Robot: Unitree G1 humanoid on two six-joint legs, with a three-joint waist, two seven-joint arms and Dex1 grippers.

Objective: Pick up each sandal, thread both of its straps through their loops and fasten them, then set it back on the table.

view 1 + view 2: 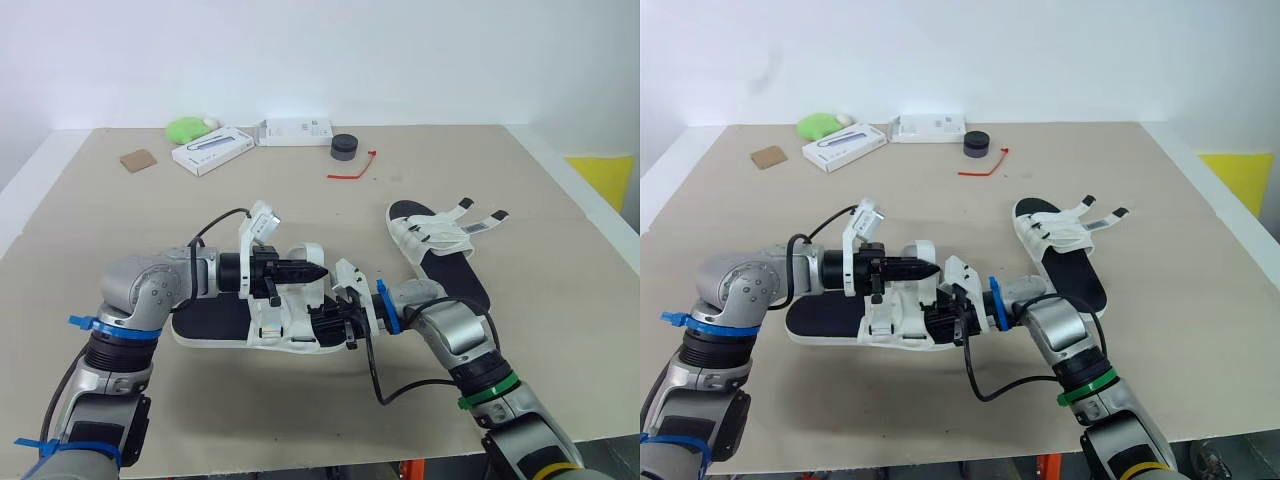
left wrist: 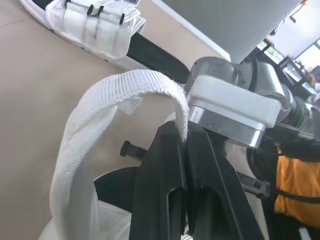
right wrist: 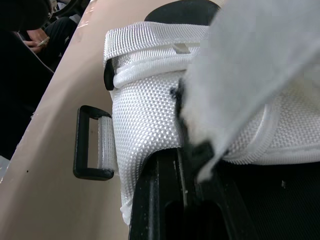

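The near sandal [image 1: 215, 322], black-soled with white webbing, lies in front of me. My left gripper [image 1: 316, 270] is shut on the end of its white strap [image 2: 131, 84], which arches up from the sandal. My right gripper [image 1: 338, 326] is shut on the sandal's white upper [image 3: 150, 120], next to a black loop buckle [image 3: 92, 143] that has nothing threaded through it. The second sandal [image 1: 440, 252] rests to the right, both strap ends [image 1: 480, 222] sticking out loose past its side.
Along the table's far edge lie a green object [image 1: 187, 128], two white boxes [image 1: 212, 150] [image 1: 295, 131], a black round tin [image 1: 345, 147], a red tie [image 1: 352, 170] and a brown card [image 1: 138, 159]. A yellow item [image 1: 603, 180] sits beyond the right table edge.
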